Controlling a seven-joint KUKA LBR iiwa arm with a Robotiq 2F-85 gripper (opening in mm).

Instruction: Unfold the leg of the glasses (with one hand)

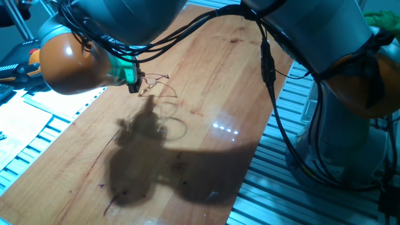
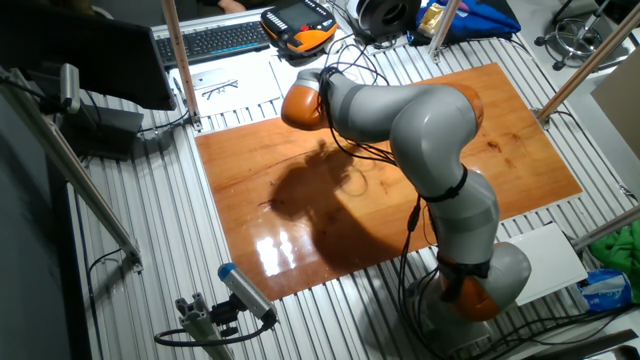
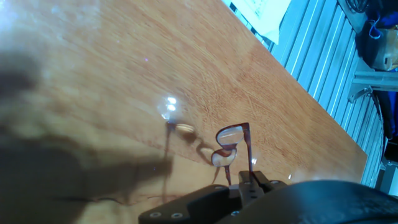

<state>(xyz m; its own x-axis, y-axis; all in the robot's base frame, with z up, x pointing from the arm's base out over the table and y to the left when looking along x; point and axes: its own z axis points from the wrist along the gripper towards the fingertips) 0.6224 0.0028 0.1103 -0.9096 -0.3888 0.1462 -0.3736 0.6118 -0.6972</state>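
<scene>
The glasses point(image 1: 156, 79) are thin reddish-brown wire spectacles, held in the air above the wooden table point(image 1: 212, 75); their looped shadow falls on the board below. In the hand view the glasses point(image 3: 231, 144) show two small oval lenses, with one thin leg running down into the fingers. My gripper point(image 1: 134, 87) is small and black on a teal ring at the end of the orange arm. In the hand view the gripper point(image 3: 250, 180) has its fingers pressed close together on that leg. In the other fixed view the arm hides the gripper and the glasses.
The arm's large dark shadow point(image 1: 156, 162) covers the board's near half. White papers point(image 1: 25, 119) lie beyond the left edge and slatted aluminium point(image 1: 294, 100) beyond the right edge. A keyboard point(image 2: 215, 40) and an orange pendant point(image 2: 300, 25) sit behind the board.
</scene>
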